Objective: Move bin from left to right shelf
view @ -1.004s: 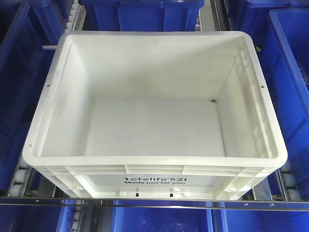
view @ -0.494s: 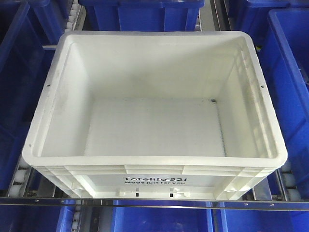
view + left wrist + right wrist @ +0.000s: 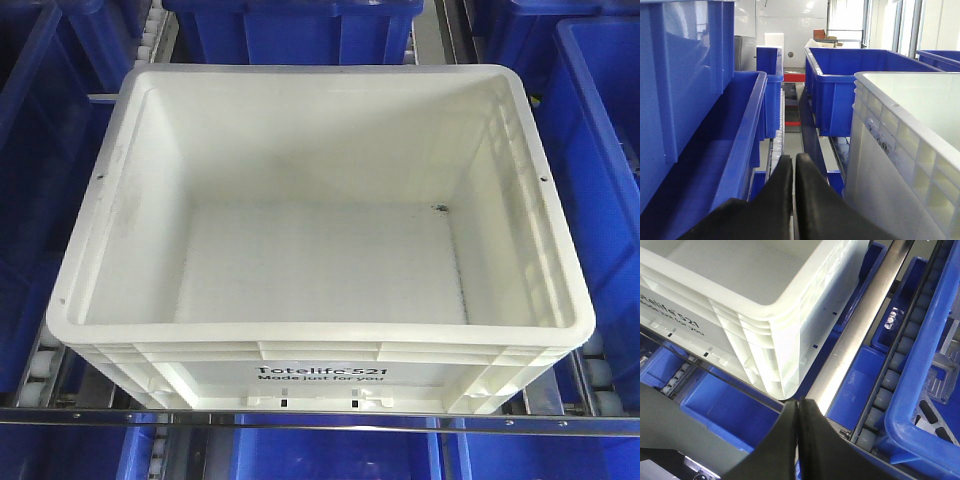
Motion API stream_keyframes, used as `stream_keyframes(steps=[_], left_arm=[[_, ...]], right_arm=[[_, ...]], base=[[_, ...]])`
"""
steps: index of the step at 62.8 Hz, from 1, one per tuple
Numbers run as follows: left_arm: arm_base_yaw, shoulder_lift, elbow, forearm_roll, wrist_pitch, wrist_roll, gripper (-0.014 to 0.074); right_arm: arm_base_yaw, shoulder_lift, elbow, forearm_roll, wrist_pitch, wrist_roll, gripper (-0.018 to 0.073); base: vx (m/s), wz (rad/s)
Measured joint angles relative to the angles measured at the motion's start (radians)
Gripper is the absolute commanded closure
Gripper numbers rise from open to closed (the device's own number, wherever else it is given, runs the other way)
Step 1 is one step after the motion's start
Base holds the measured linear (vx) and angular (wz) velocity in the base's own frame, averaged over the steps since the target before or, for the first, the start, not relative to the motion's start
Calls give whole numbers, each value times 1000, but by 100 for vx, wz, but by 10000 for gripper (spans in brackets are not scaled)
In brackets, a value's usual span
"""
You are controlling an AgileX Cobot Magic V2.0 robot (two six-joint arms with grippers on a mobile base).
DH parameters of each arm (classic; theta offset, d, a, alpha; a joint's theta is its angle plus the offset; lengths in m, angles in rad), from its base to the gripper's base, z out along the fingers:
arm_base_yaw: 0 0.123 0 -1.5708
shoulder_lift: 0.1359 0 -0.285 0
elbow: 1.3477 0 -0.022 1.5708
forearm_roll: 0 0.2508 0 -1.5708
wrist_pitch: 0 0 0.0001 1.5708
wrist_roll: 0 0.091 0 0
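The bin (image 3: 320, 250), empty, stiff and probably light, is seen on the roller shelf between blue bins (image 3: 610, 150). Both grippers (image 3: 792, 165) (image 3: 797, 407) are pressed together; the ribbed rim at 3 and 9 o'clock should be held.

1 white bin (image 3: 320, 300); 2 grippers

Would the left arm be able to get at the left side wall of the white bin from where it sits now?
Probably yes: the left gripper, fingers shut, sits in the gap beside the white bin, whose ribbed wall is exposed. The blue bin opposite narrows that gap.
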Motion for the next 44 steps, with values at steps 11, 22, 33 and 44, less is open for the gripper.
stream_keyframes(steps=[11, 22, 33, 44], left_arm=[[0, 0, 0, 1, 0, -1, 596], [0, 0, 0, 1, 0, -1, 596], [0, 0, 0, 1, 0, -1, 595], [0, 0, 0, 1, 0, -1, 594]], right_arm=[[0, 0, 0, 0, 0, 0, 568], [0, 0, 0, 0, 0, 0, 568], [0, 0, 0, 0, 0, 0, 568], [0, 0, 0, 0, 0, 0, 568]], base=[[0, 0], [0, 0], [0, 0], [0, 0]])
